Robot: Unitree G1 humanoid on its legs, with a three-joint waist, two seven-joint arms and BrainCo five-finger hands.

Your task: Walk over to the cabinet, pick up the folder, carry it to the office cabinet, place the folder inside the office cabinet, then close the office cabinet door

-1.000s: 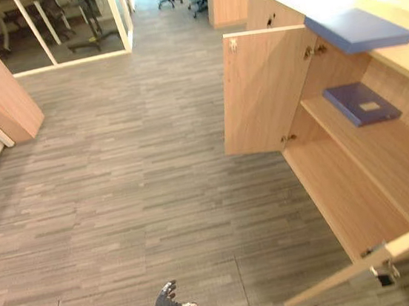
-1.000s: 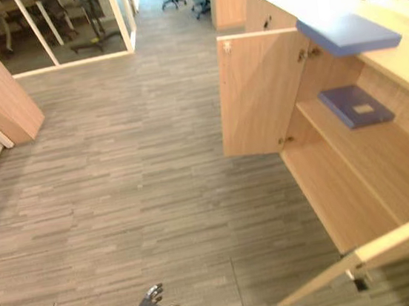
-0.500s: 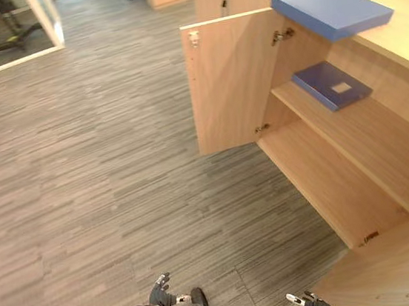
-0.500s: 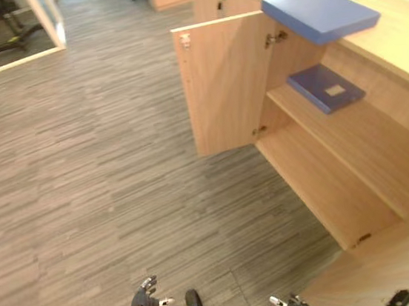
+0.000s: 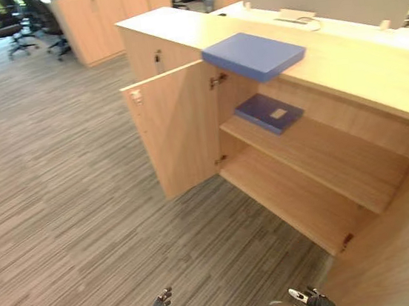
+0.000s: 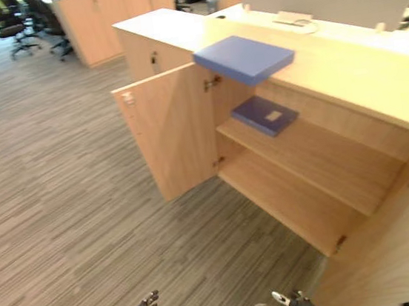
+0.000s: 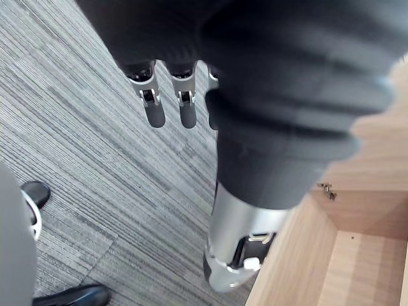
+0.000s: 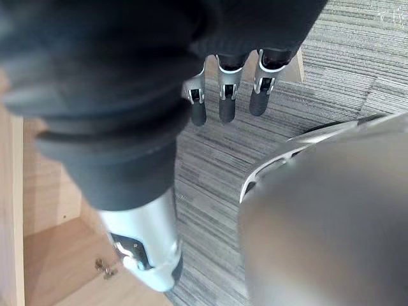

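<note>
Eye views: panned toward cabinet point(image 5: 358, 67) over last second; camera move, not objects. Spotted blue folder point(image 5: 254, 54) on top, overhanging edge; dark folder point(image 5: 268, 112) on shelf point(image 5: 339, 155); door point(image 5: 179, 130) wide open.
Left wrist: found left hand point(image 7: 155, 108) empty, fingers straight.
Right wrist: found right hand point(image 8: 227, 95) likewise slack, empty.
Judged as approach; nothing picked yet.

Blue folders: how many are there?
2. The lighter blue folder lies on the cabinet top, overhanging its edge; the darker blue folder lies on the upper shelf inside. Some may hide behind the door.
</note>
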